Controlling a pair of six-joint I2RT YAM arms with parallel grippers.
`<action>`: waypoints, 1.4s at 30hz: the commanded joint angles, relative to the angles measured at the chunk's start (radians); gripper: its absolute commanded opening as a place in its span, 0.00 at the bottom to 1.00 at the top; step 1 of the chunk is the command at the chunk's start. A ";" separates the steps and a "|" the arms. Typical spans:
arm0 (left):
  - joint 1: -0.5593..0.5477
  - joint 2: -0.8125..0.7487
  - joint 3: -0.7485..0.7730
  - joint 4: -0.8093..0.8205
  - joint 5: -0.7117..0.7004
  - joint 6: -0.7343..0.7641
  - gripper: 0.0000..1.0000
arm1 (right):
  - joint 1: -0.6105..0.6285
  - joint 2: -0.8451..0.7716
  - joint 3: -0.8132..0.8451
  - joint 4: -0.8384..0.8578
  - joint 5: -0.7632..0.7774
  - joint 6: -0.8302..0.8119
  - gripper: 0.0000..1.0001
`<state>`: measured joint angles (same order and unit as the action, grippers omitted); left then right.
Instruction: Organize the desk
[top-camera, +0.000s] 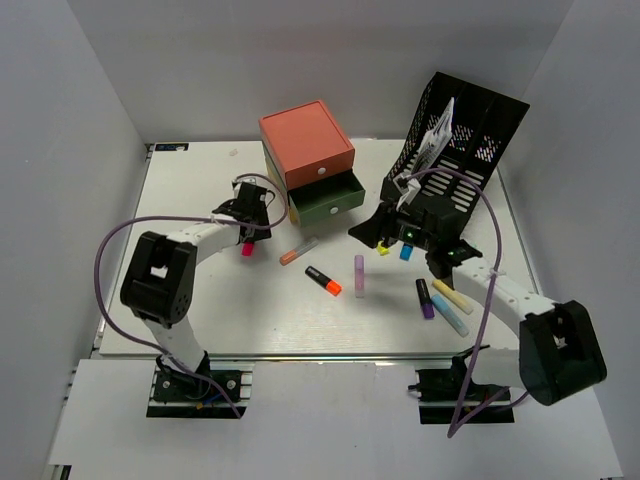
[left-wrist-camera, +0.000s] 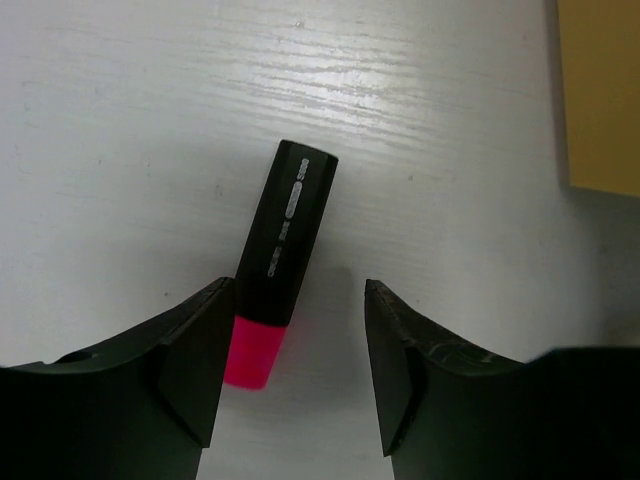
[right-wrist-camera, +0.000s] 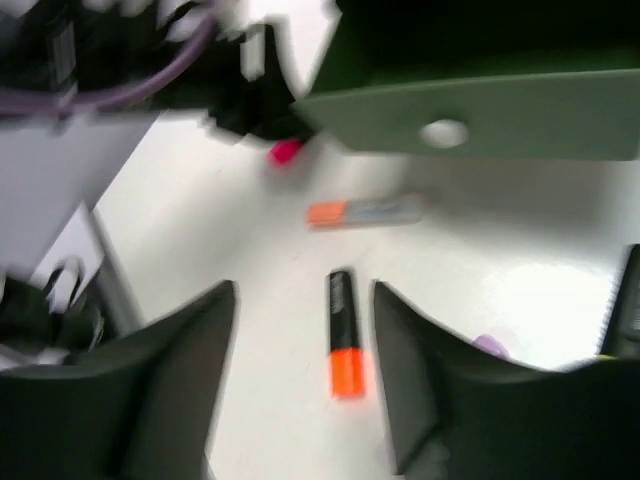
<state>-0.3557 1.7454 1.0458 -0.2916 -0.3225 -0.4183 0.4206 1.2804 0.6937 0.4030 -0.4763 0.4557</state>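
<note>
The desk (left-wrist-camera: 150, 120) is white with a fine wood-like grain and a soft sheen at top centre of the left wrist view. The pink highlighter (left-wrist-camera: 285, 250) has a smooth, semi-gloss black plastic barrel. The fingers (left-wrist-camera: 190, 360) at bottom look matt black plastic; the file rack (top-camera: 480, 120), black mesh.

My claw (left-wrist-camera: 298, 296) is spread wide over the white desk (left-wrist-camera: 130, 130), pink-capped black highlighter (left-wrist-camera: 285, 250) lying tilted between the fingers, closer to the frame-left one, some yellow slab (left-wrist-camera: 600, 90) at the upper right edge.
</note>
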 joint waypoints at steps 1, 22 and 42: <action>0.004 0.037 0.087 -0.032 0.005 0.013 0.65 | -0.022 -0.058 0.046 -0.128 -0.267 -0.152 0.66; 0.043 -0.099 -0.039 -0.122 0.091 -0.007 0.15 | -0.143 -0.335 0.006 -0.193 -0.490 -0.334 0.68; -0.163 -0.425 0.214 -0.010 0.752 0.565 0.00 | -0.244 -0.406 0.038 -0.388 -0.503 -0.655 0.00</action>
<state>-0.4820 1.2289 1.1328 -0.3115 0.3836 -0.0086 0.1970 0.9089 0.7109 0.0170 -1.0073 -0.1539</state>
